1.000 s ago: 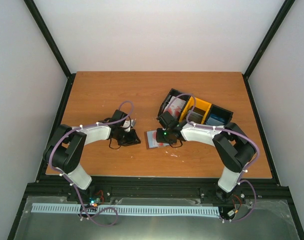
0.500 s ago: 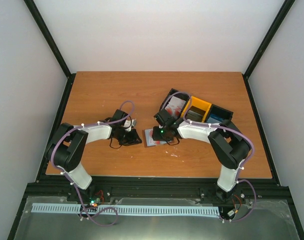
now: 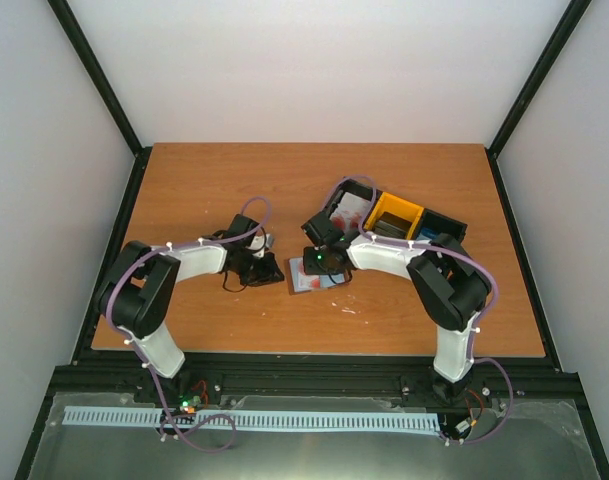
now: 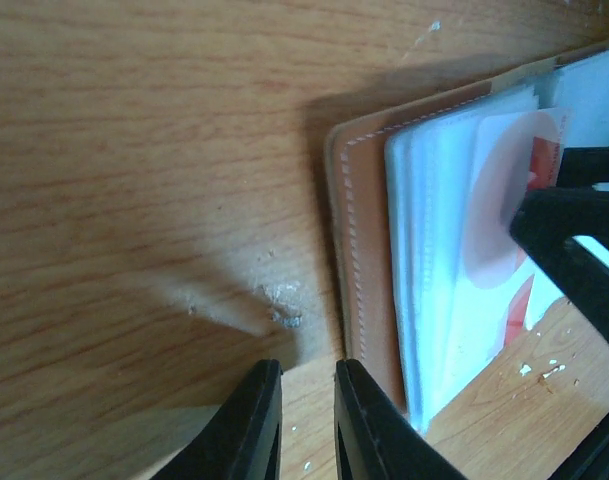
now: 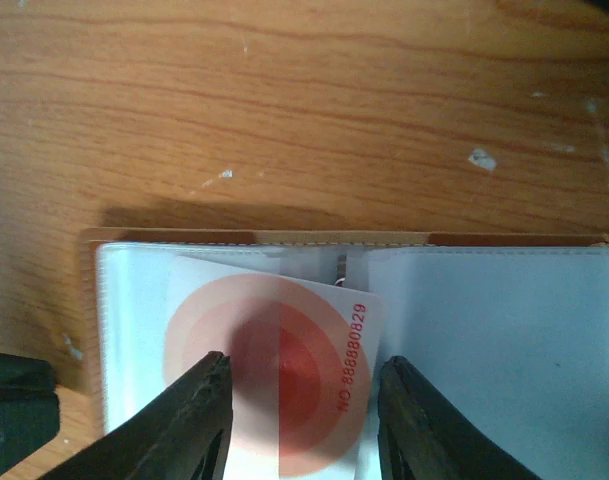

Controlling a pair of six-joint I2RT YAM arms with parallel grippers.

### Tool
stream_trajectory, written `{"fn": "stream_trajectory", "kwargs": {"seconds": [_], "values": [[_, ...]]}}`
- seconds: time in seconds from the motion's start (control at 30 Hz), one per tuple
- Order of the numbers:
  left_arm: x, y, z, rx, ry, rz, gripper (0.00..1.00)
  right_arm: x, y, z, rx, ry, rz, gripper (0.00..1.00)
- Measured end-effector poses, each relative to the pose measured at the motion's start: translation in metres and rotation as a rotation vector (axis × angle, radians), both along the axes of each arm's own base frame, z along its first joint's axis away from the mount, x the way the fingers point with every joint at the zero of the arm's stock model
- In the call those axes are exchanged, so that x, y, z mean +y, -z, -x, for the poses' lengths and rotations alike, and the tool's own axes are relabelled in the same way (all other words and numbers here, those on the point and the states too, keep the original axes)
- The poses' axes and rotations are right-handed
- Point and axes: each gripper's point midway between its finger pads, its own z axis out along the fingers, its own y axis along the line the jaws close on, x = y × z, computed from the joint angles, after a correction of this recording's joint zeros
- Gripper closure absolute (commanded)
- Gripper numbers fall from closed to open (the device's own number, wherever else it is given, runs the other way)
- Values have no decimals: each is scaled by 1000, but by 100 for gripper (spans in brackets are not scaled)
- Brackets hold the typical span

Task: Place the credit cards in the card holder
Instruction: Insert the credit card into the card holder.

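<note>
The brown card holder lies open on the table, pale lining up. A white credit card with red rings lies tilted on its left half, its left part under the clear sleeve. My right gripper is open just above it, its right jaw at the card's right edge. One of its fingers rests over the card. My left gripper is slightly open and empty, its right finger against the holder's brown edge. In the top view the left gripper is at the holder's left edge and the right gripper is over the holder.
A row of black and yellow bins stands behind the right arm. It holds a white and red card, a dark card and a blue card. Bare wood lies to the left and front.
My right gripper has moved left over the card holder with the card. My left gripper has barely moved, still at the holder's edge.
</note>
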Motion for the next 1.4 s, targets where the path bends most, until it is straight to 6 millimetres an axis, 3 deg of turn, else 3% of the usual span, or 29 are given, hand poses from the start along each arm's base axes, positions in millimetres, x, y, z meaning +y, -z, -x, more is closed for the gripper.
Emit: {"fn": "stream_trajectory", "kwargs": {"seconds": [0.1, 0.63, 0.93, 1.1, 1.3, 1.4], "values": [[-1, 1, -1, 4, -2, 1, 84, 3, 8, 1, 17, -12, -2, 63], [-6, 1, 1, 19, 13, 31, 86, 32, 0, 9, 53, -87, -152, 63], [-6, 1, 1, 19, 13, 31, 86, 34, 3, 17, 83, -115, -175, 62], [-6, 1, 1, 18, 13, 32, 83, 25, -4, 11, 43, -76, -138, 62], [-4, -4, 0, 2, 9, 24, 72, -1, -43, 3, -57, 10, -75, 63], [-3, -11, 0, -10, 2, 22, 72, -11, -40, 8, -41, 29, -37, 64]]}}
